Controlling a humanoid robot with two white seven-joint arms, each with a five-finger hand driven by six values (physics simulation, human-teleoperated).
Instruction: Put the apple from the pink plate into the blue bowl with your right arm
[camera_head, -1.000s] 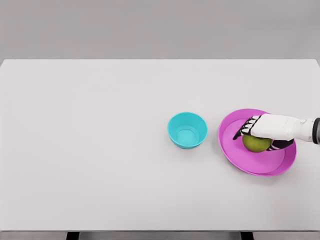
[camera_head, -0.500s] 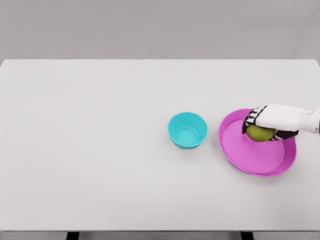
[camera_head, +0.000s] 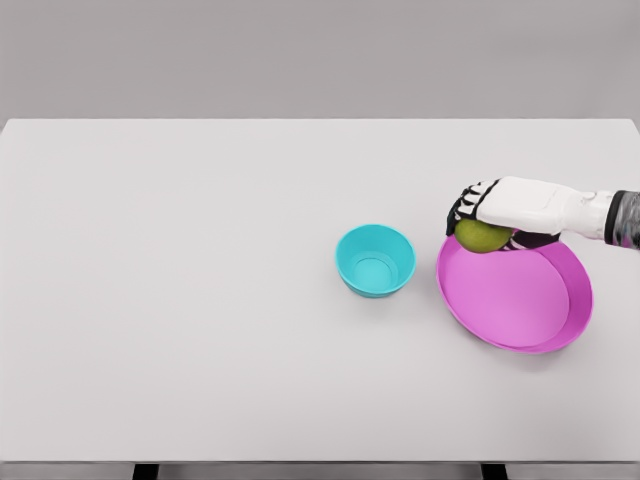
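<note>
1 right hand grips the green apple above the pink plate's far rim, clearing it toward the blue bowl.

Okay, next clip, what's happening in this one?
The right robot hand is closed over a green apple and holds it above the far left rim of the pink plate, which now has nothing in it. The blue bowl sits on the white table just left of the plate, with nothing inside yet. The left arm is out of view.
</note>
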